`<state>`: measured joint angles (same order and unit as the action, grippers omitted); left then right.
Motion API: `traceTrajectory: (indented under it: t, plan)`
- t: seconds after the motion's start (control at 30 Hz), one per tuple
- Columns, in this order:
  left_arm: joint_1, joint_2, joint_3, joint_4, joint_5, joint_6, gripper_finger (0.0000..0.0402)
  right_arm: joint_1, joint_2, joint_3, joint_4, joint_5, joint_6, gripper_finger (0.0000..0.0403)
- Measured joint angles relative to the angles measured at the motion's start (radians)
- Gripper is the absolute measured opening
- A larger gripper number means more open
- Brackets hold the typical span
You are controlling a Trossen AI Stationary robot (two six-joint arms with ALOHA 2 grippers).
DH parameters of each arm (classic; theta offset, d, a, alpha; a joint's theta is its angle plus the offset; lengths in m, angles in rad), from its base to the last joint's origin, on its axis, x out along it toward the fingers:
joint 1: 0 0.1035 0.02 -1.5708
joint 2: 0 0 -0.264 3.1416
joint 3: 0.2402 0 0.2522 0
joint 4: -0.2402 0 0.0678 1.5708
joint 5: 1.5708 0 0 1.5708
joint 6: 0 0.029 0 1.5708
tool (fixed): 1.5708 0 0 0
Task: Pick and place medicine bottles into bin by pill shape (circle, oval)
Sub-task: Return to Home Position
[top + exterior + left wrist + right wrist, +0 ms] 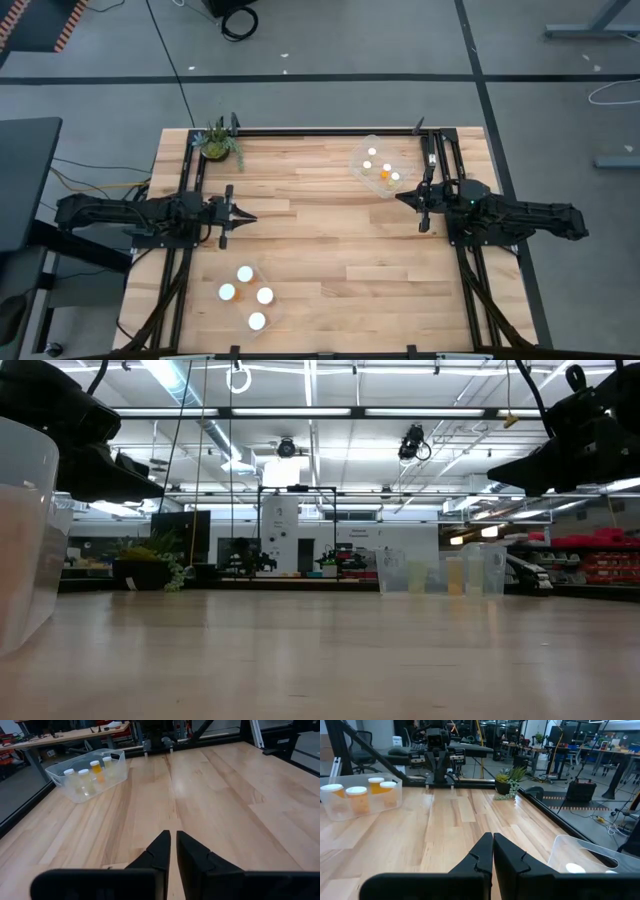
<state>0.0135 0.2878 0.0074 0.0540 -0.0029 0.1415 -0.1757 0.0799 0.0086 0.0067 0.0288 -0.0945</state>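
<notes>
The medicine bottles, orange or pale yellow with white caps, all stand in two clear bins. Several stand in the bin at the far right (362, 150), which also shows in the left wrist view (75, 790). Several stand in the bin at the near left (238, 318), which also shows in the right wrist view (335, 807). I see no bottle loose on the table. My left gripper (248, 217) (173, 839) is shut and empty, held above the table's left middle. My right gripper (400, 198) (492, 840) is shut and empty, held above the right middle, just near of the far-right bin.
A small potted plant (217, 142) stands at the far left corner. Dark frame rails run along the table's far edge and both sides. The bare wooden tabletop (320, 230) lies between the two grippers.
</notes>
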Motion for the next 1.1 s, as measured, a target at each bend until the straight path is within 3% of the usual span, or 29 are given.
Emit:
traceTrajectory:
  t: [1.1]
  plan:
    - [0.0, 0.0, 0.0, 0.0, 0.0, 0.0, 0.0033, 0.0, 0.0, 0.0, 0.0, 0.0, 0.0, 0.0019]
